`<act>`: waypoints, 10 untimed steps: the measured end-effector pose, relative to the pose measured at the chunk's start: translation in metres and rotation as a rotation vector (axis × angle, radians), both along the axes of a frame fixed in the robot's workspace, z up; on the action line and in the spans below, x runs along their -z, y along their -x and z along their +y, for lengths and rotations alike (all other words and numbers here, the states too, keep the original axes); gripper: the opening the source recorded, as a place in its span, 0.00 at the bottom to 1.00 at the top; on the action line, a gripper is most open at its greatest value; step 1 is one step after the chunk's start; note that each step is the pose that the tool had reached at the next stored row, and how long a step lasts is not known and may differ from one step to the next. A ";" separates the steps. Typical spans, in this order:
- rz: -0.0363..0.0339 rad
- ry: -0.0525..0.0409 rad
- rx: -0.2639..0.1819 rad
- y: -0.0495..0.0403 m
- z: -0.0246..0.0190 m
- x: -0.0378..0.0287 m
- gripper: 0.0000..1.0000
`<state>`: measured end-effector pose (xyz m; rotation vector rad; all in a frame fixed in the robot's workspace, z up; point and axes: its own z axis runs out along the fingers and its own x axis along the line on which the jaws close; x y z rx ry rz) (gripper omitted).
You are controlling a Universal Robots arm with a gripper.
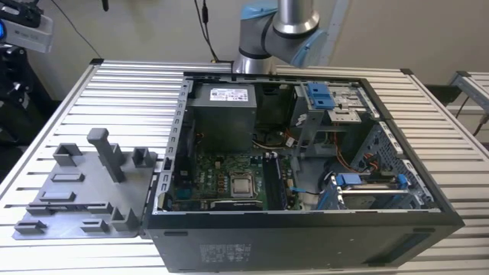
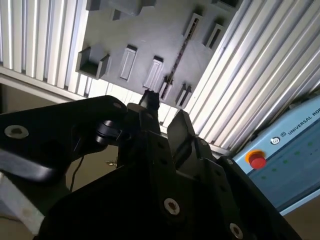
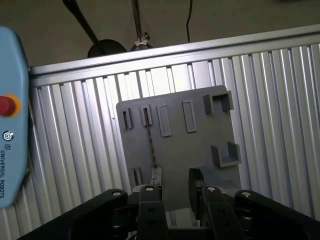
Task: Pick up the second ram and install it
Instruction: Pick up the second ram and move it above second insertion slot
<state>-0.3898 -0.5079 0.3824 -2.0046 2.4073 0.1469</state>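
Item: second ram (image 3: 150, 145), sitting on edge in the grey tray (image 3: 200, 150), long axis running between two slotted block pairs. The hand (image 3: 175, 192) is hovering above, fingers apart, gripping nothing.

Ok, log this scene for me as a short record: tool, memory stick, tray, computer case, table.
tool: open, holding nothing, hanging above the tray
memory stick: thin, standing on edge in the tray's slots, apart from the tool
tray: grey plastic, flat on the table, beside the computer case on the exterior view's left
computer case: side open, circuit board exposed
table: slatted metal, carrying the tray and the case
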 end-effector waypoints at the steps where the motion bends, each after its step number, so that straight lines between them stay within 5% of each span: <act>1: 0.0000 -0.0003 0.000 0.0000 0.0000 0.0000 0.42; 6: -0.0015 -0.0011 0.000 0.0002 -0.0001 0.0009 0.48; 10: -0.0281 -0.0013 -0.004 0.0046 0.0000 0.0049 0.48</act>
